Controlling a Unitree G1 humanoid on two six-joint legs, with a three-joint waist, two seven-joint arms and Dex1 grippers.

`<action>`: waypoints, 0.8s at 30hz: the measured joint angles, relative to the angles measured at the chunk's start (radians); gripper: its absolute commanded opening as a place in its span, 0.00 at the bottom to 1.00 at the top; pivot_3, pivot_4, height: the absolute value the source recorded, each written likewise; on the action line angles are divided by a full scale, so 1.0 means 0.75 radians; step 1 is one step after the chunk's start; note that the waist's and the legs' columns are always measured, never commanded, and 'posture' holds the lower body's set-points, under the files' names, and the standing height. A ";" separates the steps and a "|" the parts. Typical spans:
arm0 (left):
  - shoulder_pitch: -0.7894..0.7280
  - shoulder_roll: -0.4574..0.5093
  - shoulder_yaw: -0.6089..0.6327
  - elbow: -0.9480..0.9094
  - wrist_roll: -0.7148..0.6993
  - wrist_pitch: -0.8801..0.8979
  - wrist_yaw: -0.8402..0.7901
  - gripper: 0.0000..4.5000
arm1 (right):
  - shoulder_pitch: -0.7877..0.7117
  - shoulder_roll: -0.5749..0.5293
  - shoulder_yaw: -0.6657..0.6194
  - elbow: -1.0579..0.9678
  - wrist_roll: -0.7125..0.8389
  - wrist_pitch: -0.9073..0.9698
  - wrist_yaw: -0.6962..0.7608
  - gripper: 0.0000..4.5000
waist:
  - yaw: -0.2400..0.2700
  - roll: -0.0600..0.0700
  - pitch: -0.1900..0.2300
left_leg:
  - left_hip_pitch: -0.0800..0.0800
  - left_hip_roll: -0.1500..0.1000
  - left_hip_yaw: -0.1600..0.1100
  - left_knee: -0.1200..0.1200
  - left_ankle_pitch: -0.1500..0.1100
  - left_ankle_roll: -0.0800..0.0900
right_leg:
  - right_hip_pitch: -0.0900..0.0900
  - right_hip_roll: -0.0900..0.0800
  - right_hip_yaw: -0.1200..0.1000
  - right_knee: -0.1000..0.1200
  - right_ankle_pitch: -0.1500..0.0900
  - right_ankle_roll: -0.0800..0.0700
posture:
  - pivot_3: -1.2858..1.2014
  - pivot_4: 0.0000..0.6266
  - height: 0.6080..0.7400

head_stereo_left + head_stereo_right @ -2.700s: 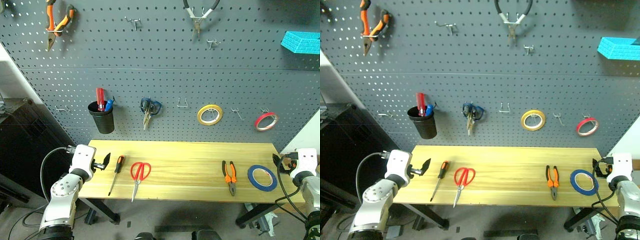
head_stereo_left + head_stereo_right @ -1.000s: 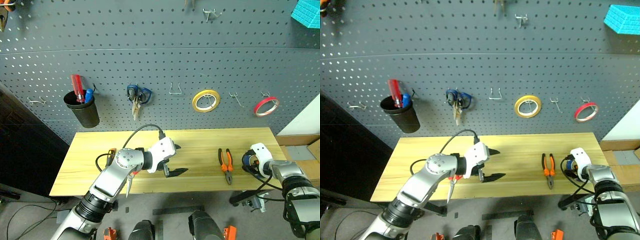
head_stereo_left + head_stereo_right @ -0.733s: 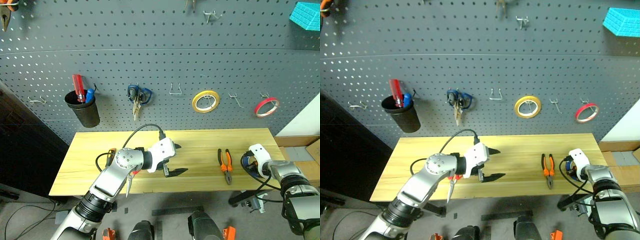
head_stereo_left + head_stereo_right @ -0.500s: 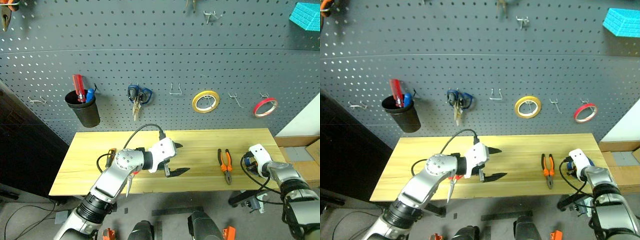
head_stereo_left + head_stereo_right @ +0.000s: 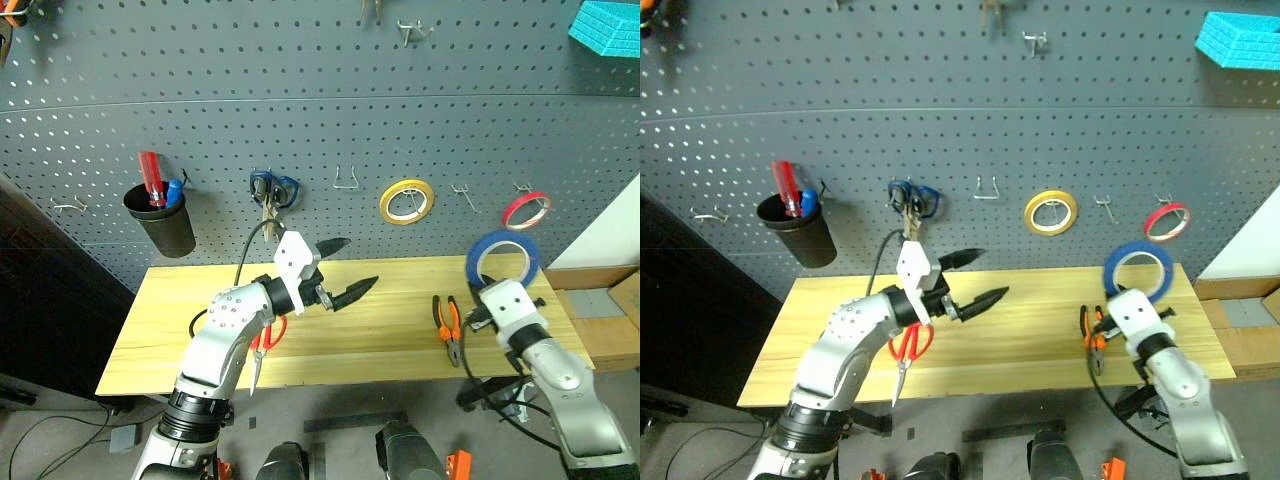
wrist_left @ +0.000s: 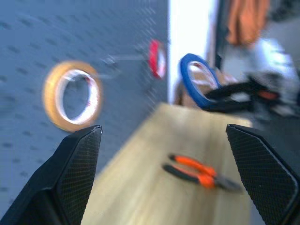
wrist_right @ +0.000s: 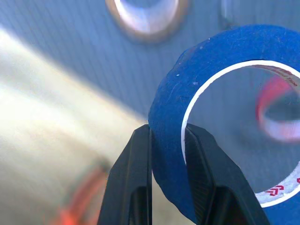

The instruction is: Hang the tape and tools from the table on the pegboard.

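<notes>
Right fingers (image 7: 140, 187) pinched tight across the band of the blue tape roll (image 5: 500, 256), one outside, one inside the white core; ring stands upright above the right gripper (image 7: 164, 164), lifted off the table (image 5: 180, 300) in front of the pegboard (image 5: 300, 120). Left gripper (image 5: 345, 270) spread wide, holding nothing, hovering over the table middle.

Beyond the right fingertips: a bare hook (image 5: 463, 195) between the yellow tape roll (image 5: 406, 201) and the red tape roll (image 5: 526, 209). Likely target, but can't be sure.

Risks:
- Grip is on one edge of the band only, so the roll could pivot or slip out if the wrist swings fast.
- Hook is thin and the ring must go over it squarely; a tilted ring would bump the hook tip or the board and get knocked loose.
- Red and yellow rolls hang just either side; drifting sideways could knock one off.
- Letting go before the core sits on the hook drops the roll onto the table.

Pliers (image 5: 447, 326) lie below the right fingers, red-handled scissors (image 5: 263, 340) under the left forearm; both not yet hung.
</notes>
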 measured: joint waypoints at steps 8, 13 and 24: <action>-0.059 -0.020 -0.010 0.032 0.037 -0.063 0.049 1.00 | -0.435 0.026 -0.071 0.292 0.136 0.013 0.049 0.15 | 0.007 -0.001 0.000 | -0.002 0.000 -0.002 0.002 0.000 0.001 | 0.000 0.002 -0.002 -0.001 0.002 -0.002 | 0.42 0.24 1.00; -0.073 -0.029 -0.016 0.065 0.051 -0.085 0.057 1.00 | -0.632 0.047 -0.071 0.643 0.238 0.034 0.164 0.15 | 0.003 -0.001 0.001 | -0.003 0.001 -0.002 0.001 0.000 0.001 | -0.001 0.002 -0.001 -0.002 0.005 -0.006 | 0.42 0.23 1.00; -0.066 0.036 -0.011 0.085 0.084 -0.099 0.051 1.00 | -0.428 0.051 0.013 0.516 0.133 0.092 0.136 0.99 | 0.009 0.000 0.001 | -0.003 0.001 -0.002 0.000 0.000 0.001 | -0.002 0.002 -0.001 -0.001 0.002 -0.002 | 0.42 0.24 1.00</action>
